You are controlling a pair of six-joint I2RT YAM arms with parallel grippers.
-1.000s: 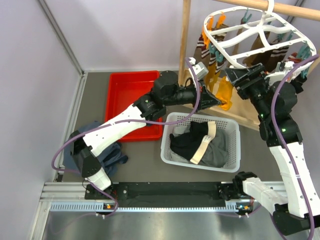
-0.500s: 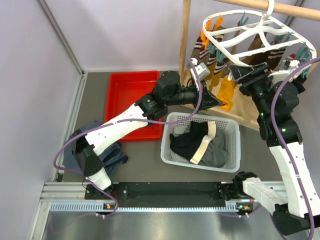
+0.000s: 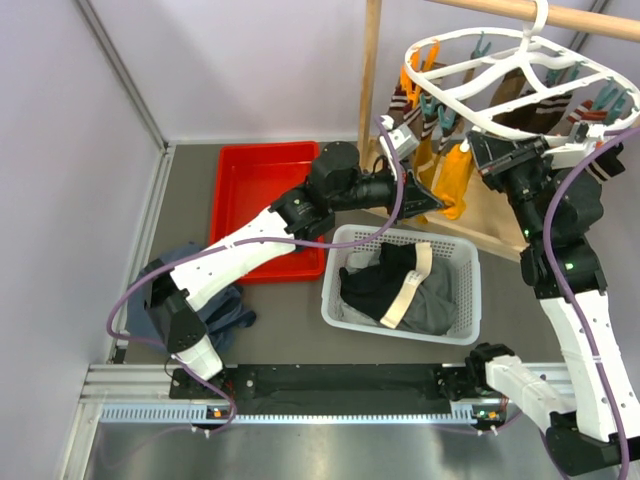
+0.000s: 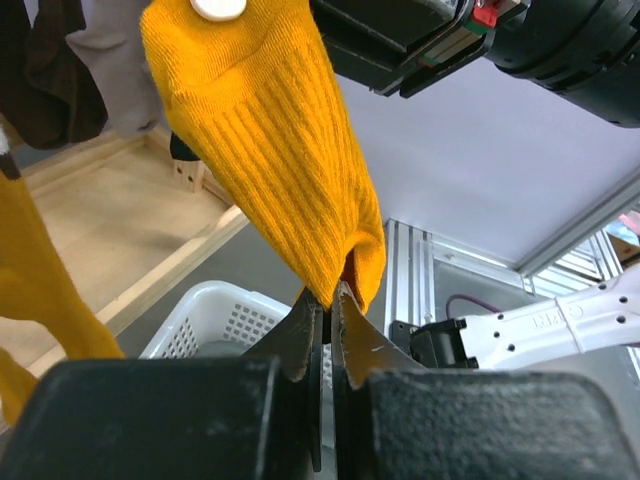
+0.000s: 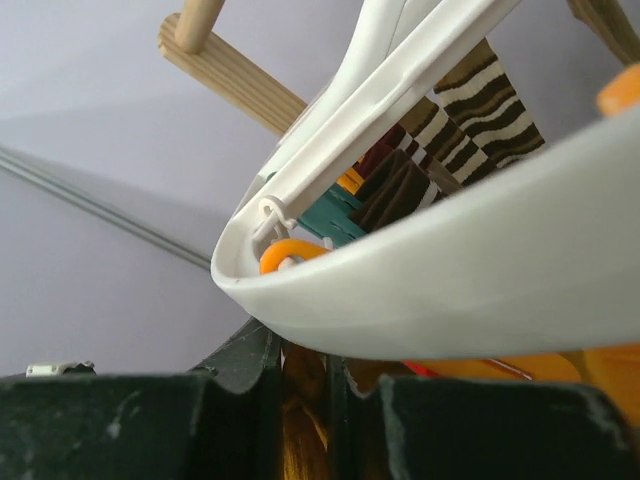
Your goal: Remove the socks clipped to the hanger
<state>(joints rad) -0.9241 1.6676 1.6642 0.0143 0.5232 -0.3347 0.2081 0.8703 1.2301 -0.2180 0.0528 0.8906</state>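
The white oval hanger (image 3: 470, 100) hangs from a wooden pole at the top right, with socks clipped round its rim. A mustard orange sock (image 3: 452, 185) hangs from its near left side. My left gripper (image 3: 437, 203) is shut on that sock's lower tip, and the left wrist view shows the sock (image 4: 270, 150) pinched between the jaws of the left gripper (image 4: 325, 292). My right gripper (image 3: 478, 150) sits just under the rim above the sock. In the right wrist view the right gripper (image 5: 305, 345) is shut on an orange clip (image 5: 305, 400) below the white rim (image 5: 450, 280). Brown-white striped socks (image 5: 470, 100) hang behind.
A white basket (image 3: 335, 290) holding dark clothes with a beige band stands below the sock. A red tray (image 3: 250, 190) lies to its left, and a blue-grey garment (image 3: 190, 290) lies at the near left. The wooden rack's upright pole (image 3: 370, 90) and base board (image 3: 495, 225) stand behind the basket.
My right gripper has risen to the hanger's rim and closed on the orange clip. The hanger has tipped up slightly on that side. The left arm has held still with the sock.
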